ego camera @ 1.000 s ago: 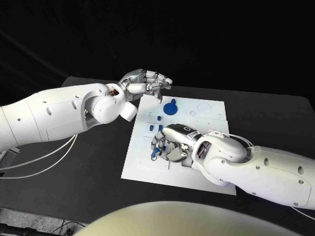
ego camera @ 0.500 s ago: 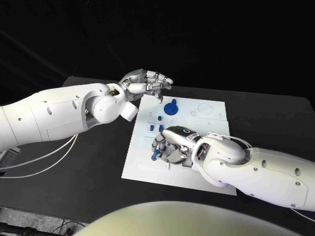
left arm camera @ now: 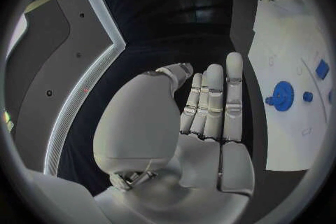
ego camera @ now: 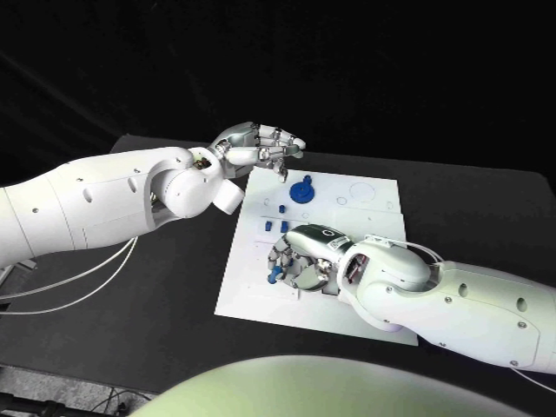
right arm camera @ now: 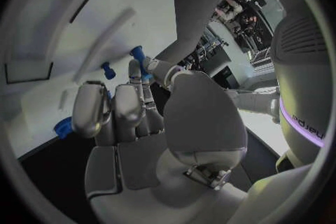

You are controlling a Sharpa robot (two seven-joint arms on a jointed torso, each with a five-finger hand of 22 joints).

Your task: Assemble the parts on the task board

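Black tabletop carries the white task board at the centre of the head view, with darkness behind its far edge.

Just right of the frame's centre, the right hand is lowered palm-down onto the lower half of the board. Its fingers are curled downward around a small blue part at the hand's lower-left edge; whether they actually pinch it I cannot tell. In the right wrist view the same hand shows its fingers bent forward over the white board, with blue parts just beyond the fingertips and another blue piece beside them.

Up and to the left, the left hand hovers over the board's upper-left corner, holding nothing. The left wrist view shows this hand with fingers straight and pressed side by side, thumb alongside.

Between the 2 hands, a round blue part sits on the board's upper half, and 3 small blue pegs stand below it, just above the right hand.
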